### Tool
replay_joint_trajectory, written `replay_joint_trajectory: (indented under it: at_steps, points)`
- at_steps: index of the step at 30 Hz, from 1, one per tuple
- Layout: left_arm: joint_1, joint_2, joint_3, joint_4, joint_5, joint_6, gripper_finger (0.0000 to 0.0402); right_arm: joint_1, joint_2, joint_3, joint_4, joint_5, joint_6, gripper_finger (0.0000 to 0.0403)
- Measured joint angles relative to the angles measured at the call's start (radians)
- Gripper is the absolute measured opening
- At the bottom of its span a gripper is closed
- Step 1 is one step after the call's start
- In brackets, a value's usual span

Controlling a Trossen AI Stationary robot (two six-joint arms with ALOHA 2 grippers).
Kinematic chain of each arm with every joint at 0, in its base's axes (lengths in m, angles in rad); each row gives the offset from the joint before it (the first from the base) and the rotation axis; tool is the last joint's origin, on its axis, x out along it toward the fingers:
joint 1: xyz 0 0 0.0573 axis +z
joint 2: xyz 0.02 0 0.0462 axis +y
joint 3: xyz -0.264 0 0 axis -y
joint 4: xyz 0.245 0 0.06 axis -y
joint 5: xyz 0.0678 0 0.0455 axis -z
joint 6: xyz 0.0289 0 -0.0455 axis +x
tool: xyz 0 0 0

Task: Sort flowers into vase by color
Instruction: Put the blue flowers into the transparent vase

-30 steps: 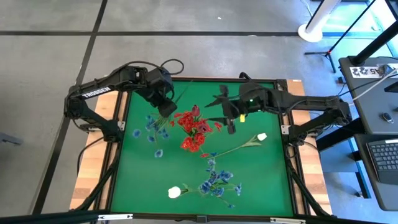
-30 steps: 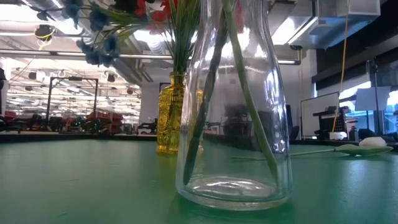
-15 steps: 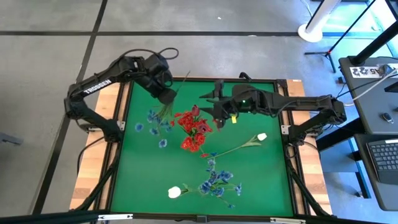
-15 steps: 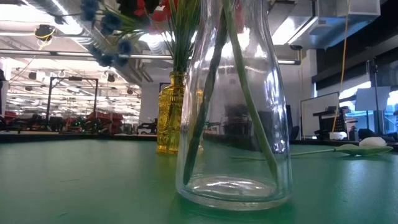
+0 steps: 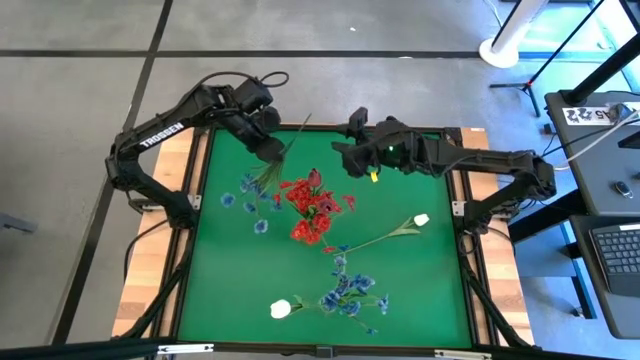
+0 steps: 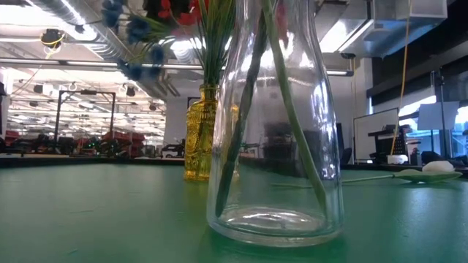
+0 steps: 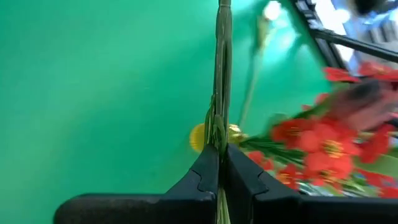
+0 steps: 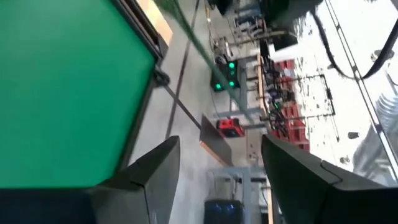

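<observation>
Clear glass vase point(image 6: 274, 146) with green stems point(image 6: 248, 95) (yellow vase point(image 6: 201, 131) behind)

The left arm reaches in from the table's left edge toward the far side, its forearm angled inward and the wrist bent down. The left gripper point(image 7: 219, 163) has its two dark fingers point(image 7: 202, 177) pressed together, with thin green stems pinched between the pads and running straight out past the tips. The right arm stretches along the far edge from the right; the right gripper point(image 8: 217, 171) holds its fingers point(image 8: 155, 165) well apart, nothing between them.
</observation>
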Motion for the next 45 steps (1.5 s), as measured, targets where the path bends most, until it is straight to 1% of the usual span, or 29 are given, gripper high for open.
replay_joint_trajectory:
  at_steps: [2, 4, 6, 7, 10, 12, 15, 17, 22, 24, 27, 34, 38, 42, 45]
  points:
    - [-0.007, 0.000, 0.000, 0.024, 0.026, 0.010, 0.0002, -0.026, 0.000, 0.000, 0.005, 0.004, -0.010, 0.0225]
    - [-0.015, 0.000, 0.000, 0.039, 0.030, 0.027, 0.0002, -0.051, 0.000, 0.000, 0.005, 0.028, -0.034, 0.0225]
    - [-0.018, 0.000, 0.000, 0.050, 0.030, 0.036, 0.0002, -0.079, 0.000, 0.000, 0.004, 0.030, -0.039, 0.0225]
    - [-0.018, 0.000, 0.000, 0.055, 0.030, 0.039, 0.0002, -0.093, 0.000, 0.000, 0.004, 0.008, -0.034, 0.0225]
    - [-0.016, 0.000, 0.000, 0.064, 0.030, 0.054, 0.0002, -0.120, 0.009, 0.000, 0.004, -0.114, -0.028, 0.0225]
    - [-0.016, 0.000, 0.000, 0.076, 0.030, 0.057, 0.0002, -0.119, 0.024, 0.000, 0.013, -0.144, -0.043, 0.0225]
    - [-0.014, 0.000, 0.000, 0.083, 0.030, 0.076, 0.0002, -0.115, 0.054, 0.000, 0.053, -0.142, -0.077, 0.0225]
    - [-0.005, 0.000, 0.000, 0.083, 0.027, 0.078, 0.0002, -0.118, 0.077, 0.000, 0.085, -0.123, -0.104, 0.0225]
    - [0.030, 0.001, 0.000, 0.082, -0.024, 0.078, 0.0002, -0.116, 0.118, 0.000, 0.164, -0.085, -0.185, 0.0225]
    - [0.046, 0.001, 0.000, 0.082, -0.024, 0.078, 0.0002, -0.115, 0.125, 0.000, 0.190, -0.097, -0.206, 0.0225]
    - [0.054, 0.001, 0.000, 0.097, -0.023, 0.072, 0.0002, -0.115, 0.129, 0.000, 0.193, -0.142, -0.218, 0.0225]
    - [0.038, 0.012, 0.002, 0.182, 0.039, 0.070, 0.0002, -0.116, 0.129, 0.000, 0.214, -0.204, -0.220, 0.0225]
    - [0.035, 0.039, 0.002, 0.182, 0.041, 0.070, 0.0002, -0.115, 0.129, 0.000, 0.249, -0.206, -0.248, 0.0225]
    - [0.036, 0.076, 0.002, 0.180, 0.043, 0.075, 0.0002, -0.115, 0.129, 0.000, 0.275, -0.236, -0.265, 0.0225]
    - [0.035, 0.098, 0.002, 0.187, 0.076, 0.083, 0.0002, -0.115, 0.133, 0.000, 0.269, -0.247, -0.265, 0.0225]
